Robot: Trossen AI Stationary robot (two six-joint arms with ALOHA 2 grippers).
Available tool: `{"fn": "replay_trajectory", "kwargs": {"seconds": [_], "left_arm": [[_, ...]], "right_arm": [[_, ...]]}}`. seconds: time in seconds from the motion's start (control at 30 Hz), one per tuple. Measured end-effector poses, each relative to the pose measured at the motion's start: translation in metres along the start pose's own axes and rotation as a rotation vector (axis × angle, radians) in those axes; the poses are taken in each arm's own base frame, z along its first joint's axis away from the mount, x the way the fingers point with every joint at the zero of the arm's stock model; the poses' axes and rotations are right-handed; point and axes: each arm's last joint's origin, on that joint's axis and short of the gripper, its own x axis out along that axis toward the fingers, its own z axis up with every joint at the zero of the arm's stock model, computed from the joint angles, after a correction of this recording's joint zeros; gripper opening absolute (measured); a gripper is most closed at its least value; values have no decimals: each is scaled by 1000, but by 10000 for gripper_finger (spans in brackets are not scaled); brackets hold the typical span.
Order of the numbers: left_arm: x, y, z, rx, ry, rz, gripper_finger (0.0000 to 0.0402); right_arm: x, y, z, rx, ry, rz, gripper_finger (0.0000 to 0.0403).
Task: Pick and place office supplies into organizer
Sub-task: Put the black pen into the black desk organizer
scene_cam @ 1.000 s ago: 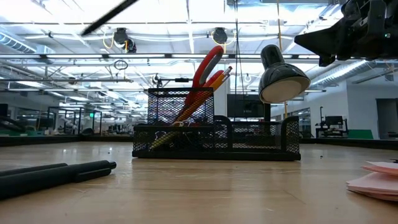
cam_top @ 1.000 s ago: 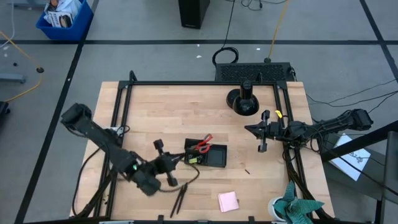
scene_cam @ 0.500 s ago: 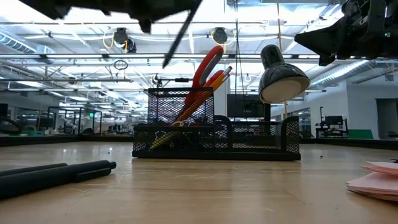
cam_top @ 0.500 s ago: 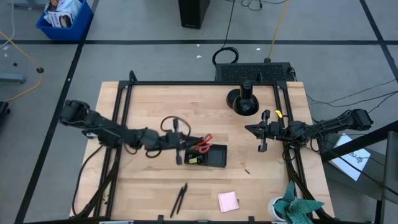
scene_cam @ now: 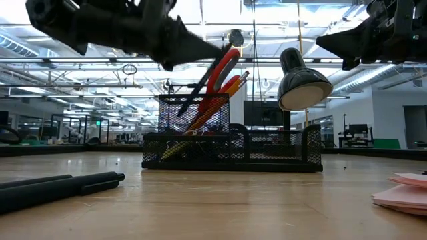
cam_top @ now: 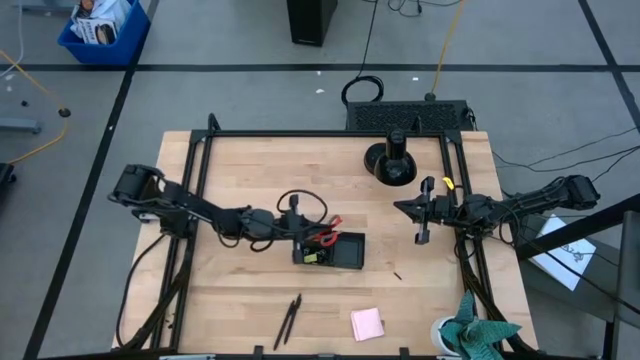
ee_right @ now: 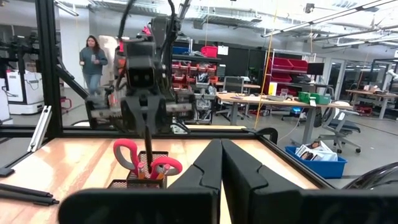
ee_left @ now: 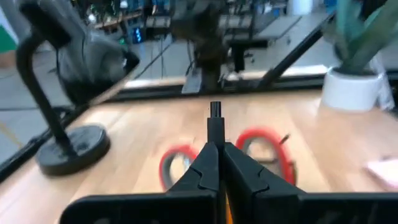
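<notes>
Over the organizer (cam_top: 332, 252), my left gripper (cam_top: 297, 243) held one dark pen (scene_cam: 195, 99) between closed fingers.

Nearest to the low camera I saw two more dark pens (scene_cam: 60, 189) lying on the table (cam_top: 260, 170) and, at the other side, the pink sticky-note pad (scene_cam: 402, 193). Behind them stood the black mesh tray, with the red-handled scissors (scene_cam: 222, 69) and orange pencils (scene_cam: 223, 90) upright in its tall compartment. The held pen hung tilted, its lower end at the rim of that compartment beside the scissors. Farther back I saw the black desk lamp. My right gripper (cam_top: 420, 222) waited near the right edge, its fingers closed on nothing. Beyond the table, a person (ee_right: 92, 62) stood in the room.
</notes>
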Motion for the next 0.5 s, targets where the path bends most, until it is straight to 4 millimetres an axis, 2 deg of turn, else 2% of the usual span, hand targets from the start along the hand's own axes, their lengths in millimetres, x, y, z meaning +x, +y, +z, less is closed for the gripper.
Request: {"fn": "replay_trajectory", "kwargs": {"seconds": [0.23,0.5], "left_arm": [[-5,6,-13,-4,22,21,5],[-20,7,-26,-50,-42,25,5]], "right_arm": [[0,0,0,-1,2,0,0],[0,0,0,-1,3,-1,0]]}}
